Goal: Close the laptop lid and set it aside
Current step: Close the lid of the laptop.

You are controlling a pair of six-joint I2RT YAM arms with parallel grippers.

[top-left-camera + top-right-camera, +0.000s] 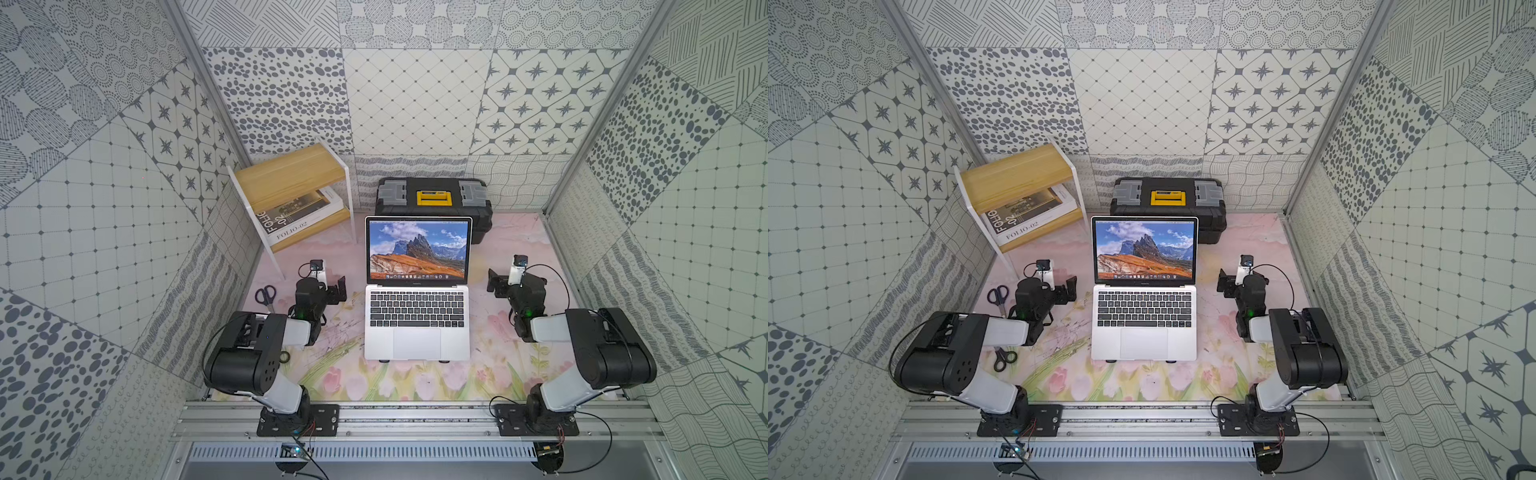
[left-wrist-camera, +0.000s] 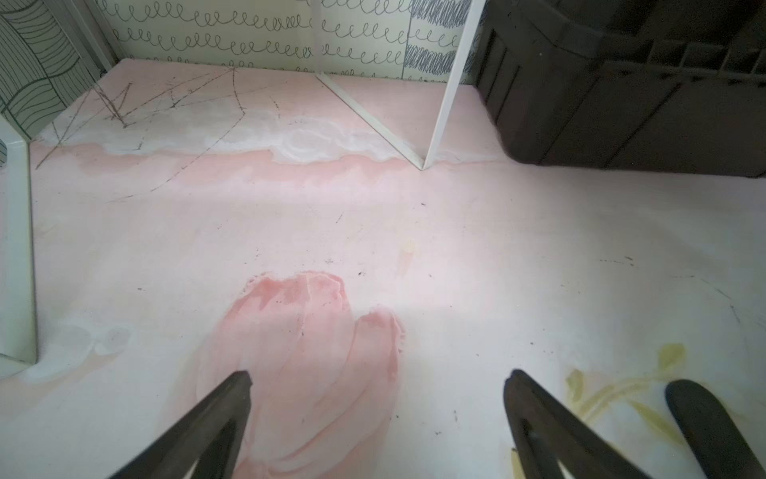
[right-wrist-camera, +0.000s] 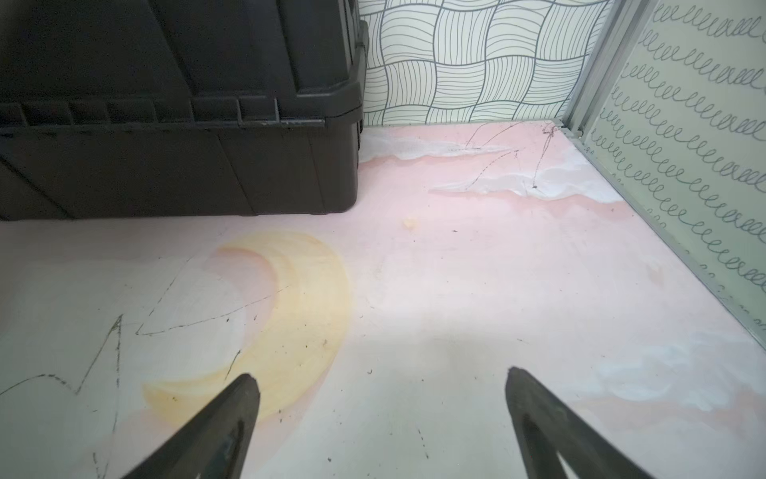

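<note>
Two grippers, both empty. Left gripper: jaws wide apart over the pink floral mat, left of the keyboard. Thin silver aluminium laptop sits centre, its black-bezelled lid upright, black-and-yellow plastic toolbox just behind. Right gripper: jaws apart too. Best bet: hook the lid's top edge from behind, fold it down slowly, steady the base.

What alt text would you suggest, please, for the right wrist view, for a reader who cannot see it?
The right gripper hangs open and empty above a pink painted tabletop with a yellow crescent moon. A black toolbox stands ahead, near patterned walls.
</note>
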